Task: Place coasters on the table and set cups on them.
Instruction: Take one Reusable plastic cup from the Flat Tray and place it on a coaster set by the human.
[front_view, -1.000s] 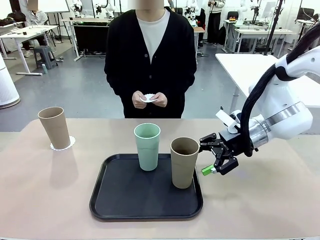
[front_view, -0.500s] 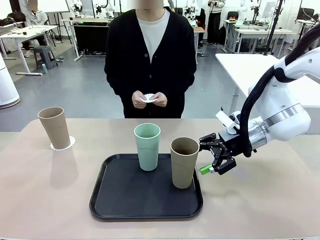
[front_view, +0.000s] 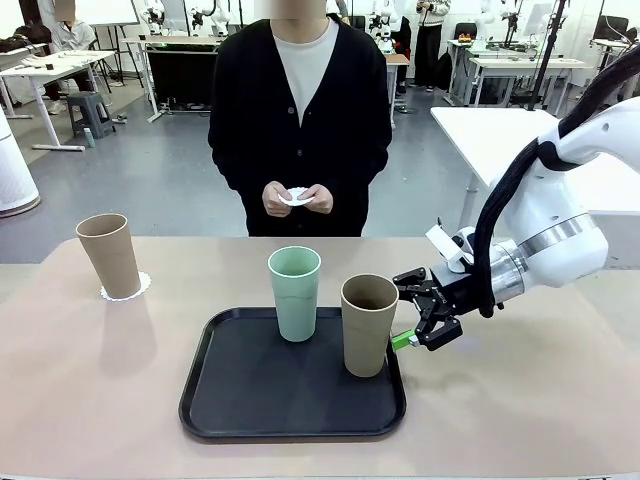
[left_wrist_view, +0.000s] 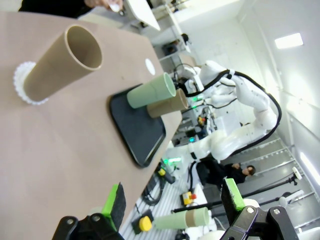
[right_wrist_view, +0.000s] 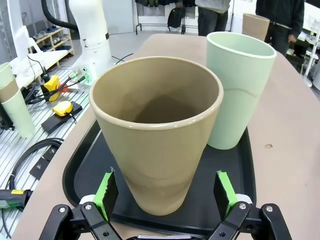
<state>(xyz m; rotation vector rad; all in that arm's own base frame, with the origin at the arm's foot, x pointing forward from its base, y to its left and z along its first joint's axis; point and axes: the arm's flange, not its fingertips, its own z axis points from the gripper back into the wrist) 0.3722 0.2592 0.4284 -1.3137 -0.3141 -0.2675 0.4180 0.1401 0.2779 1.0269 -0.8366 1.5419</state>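
Just ahead of the right gripper (front_view: 405, 312), fingers (right_wrist_view: 106, 194) spread, stands a tan cup (right_wrist_view: 157, 135) on the black tray (right_wrist_view: 242, 160) (mint cup (right_wrist_view: 239, 85) just beyond); left gripper (left_wrist_view: 174, 200) likewise wide apart, second tan cup (left_wrist_view: 60, 62) on its coaster (left_wrist_view: 20, 82) far ahead.

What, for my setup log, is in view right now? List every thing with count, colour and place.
cups: 3; mint green one on the tray, tan-brown one on the tray to its right, tan-brown one at the table's far left
coasters: at least 2; white; one under the far-left cup, one in the person's hands
tray: 1; black; table's near middle
table: 1; beige
person: 1; black cardigan; far side
left arm's fingers: open, empty
right arm's fingers: open, beside the tray's tan-brown cup
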